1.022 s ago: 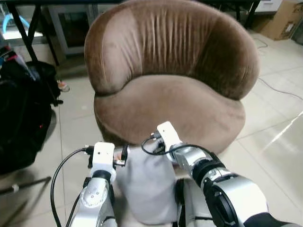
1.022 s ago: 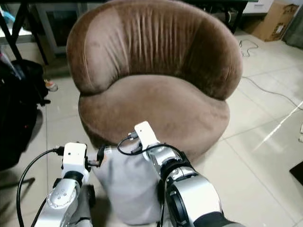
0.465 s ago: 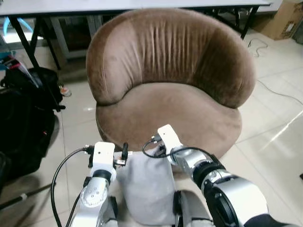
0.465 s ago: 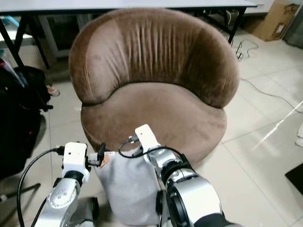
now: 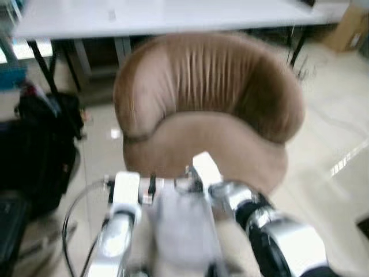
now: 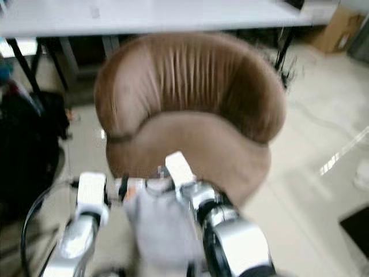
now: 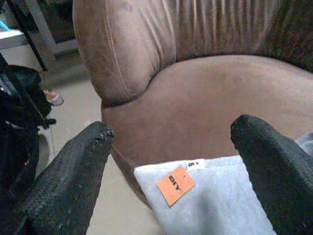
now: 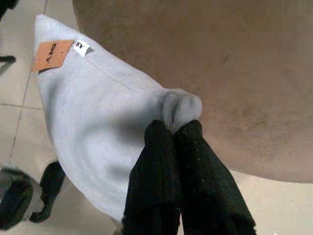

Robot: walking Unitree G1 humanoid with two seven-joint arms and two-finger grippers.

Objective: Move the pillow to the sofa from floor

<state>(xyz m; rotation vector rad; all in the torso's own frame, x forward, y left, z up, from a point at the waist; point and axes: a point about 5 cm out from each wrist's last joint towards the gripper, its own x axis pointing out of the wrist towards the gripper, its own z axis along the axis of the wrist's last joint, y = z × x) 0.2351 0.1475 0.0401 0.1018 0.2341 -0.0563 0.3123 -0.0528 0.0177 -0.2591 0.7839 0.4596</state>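
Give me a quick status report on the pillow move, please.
Right gripper shut on pillow corner. Left gripper open, astride tagged corner. Pillow hangs at sofa front edge, not yet on seat. Nothing in the way.

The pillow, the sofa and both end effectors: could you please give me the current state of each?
Pillow: grey, off the floor, one corner pinched, hanging in front of the sofa, not yet on the seat.
Sofa: brown, round, seat bare.
Right end effector: shut on the pillow's corner.
Left end effector: open, fingers either side of the pillow's tagged corner.
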